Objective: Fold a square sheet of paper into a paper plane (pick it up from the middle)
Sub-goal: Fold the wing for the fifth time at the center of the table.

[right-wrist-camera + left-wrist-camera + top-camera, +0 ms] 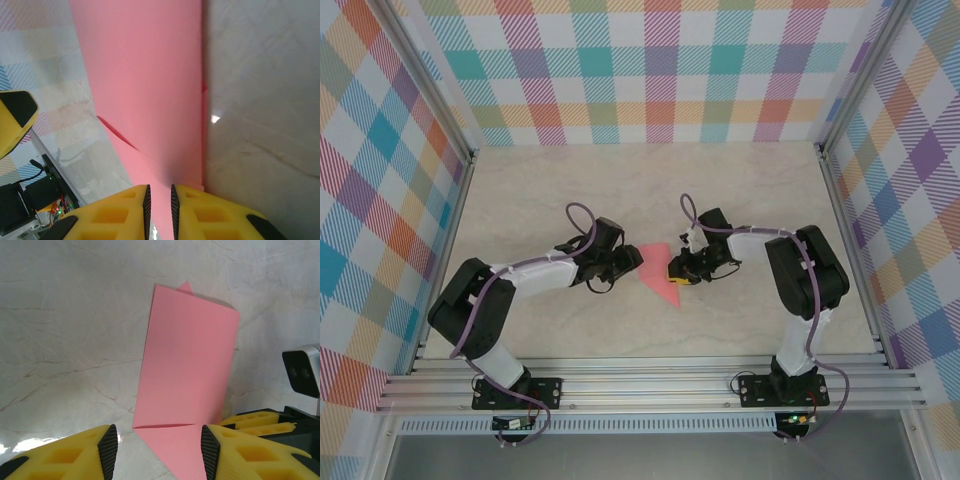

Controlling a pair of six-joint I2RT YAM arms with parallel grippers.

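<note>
Pink paper sheet (661,279), one, folded, lies on the table (620,190) between two grippers; we see the right gripper (159,192) slightly open at its edge, the left gripper (159,440) open.

Nothing legible in any view: no text, labels, brands, numbers or signs. The pink paper (187,365) is blank on every visible face. The desk (620,190) has marble veining only, and the walls (660,70) have plaid pattern only.
</note>
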